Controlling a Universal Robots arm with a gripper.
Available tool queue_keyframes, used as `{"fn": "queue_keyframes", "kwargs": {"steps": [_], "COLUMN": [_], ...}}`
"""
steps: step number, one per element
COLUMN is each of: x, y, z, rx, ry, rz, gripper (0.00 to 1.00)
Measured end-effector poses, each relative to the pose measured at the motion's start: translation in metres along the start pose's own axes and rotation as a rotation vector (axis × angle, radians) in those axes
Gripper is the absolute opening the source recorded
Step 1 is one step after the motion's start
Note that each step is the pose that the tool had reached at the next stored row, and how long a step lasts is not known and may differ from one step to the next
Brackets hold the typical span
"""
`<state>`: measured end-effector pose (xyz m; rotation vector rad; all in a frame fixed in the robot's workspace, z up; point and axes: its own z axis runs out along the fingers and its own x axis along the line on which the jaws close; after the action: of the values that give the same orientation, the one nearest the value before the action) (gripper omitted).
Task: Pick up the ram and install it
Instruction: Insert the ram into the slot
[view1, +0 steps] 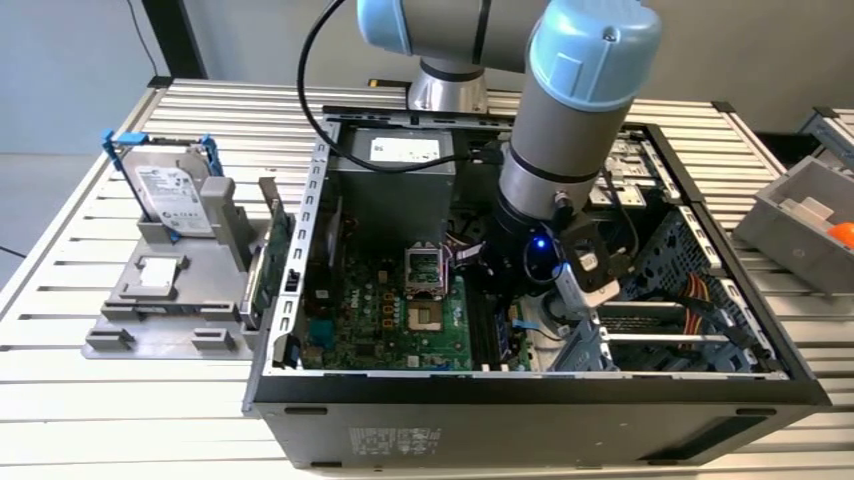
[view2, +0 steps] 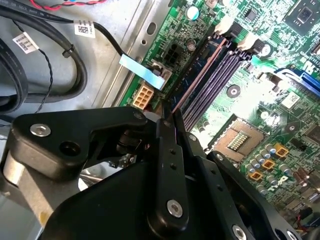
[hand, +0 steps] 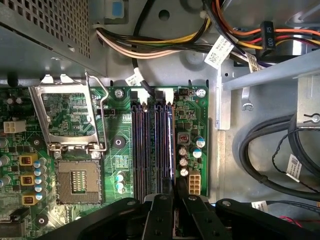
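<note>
A big metal table (view1: 80, 240) made of long bars is seen in the exterior view. An open computer case (view1: 534, 395) is laid on it. A grey and blue robot arm (view1: 574, 130) is reached down into the case from the far side.

A green motherboard (view1: 387, 320) is fixed on the floor of the case. A silver hard drive (view1: 171, 195) is stood in a grey holder on the exterior view's left, well apart from the arm.

The black gripper (hand: 172, 192) is held low over the long dark slots (hand: 147, 145) on the motherboard. Its fingers (hand: 161, 210) are pressed close together, and a thin edge is pinched between them.

The ram (hand: 172, 150) is seen edge-on in both wrist views. It is lined up along the outermost slot, the one farthest from the square chip socket (hand: 75, 182). Whether it is pushed all the way down cannot be told.
</note>
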<state>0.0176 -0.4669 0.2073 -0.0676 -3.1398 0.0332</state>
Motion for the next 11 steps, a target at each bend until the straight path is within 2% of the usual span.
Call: {"fn": "queue_keyframes", "kwargs": {"steps": [2, 9, 11], "x": [0.0001, 0.0, -0.0001], "y": [-0.0014, -0.0012, -0.0008], "z": [0.0002, 0.0004, 0.0015], "rx": [-0.0091, -0.0106, -0.0137], "ry": [0.0004, 0.0003, -0.0006], "rz": [0.0, 0.0, 0.0], "gripper": [0.0, 0.0, 0.0]}}
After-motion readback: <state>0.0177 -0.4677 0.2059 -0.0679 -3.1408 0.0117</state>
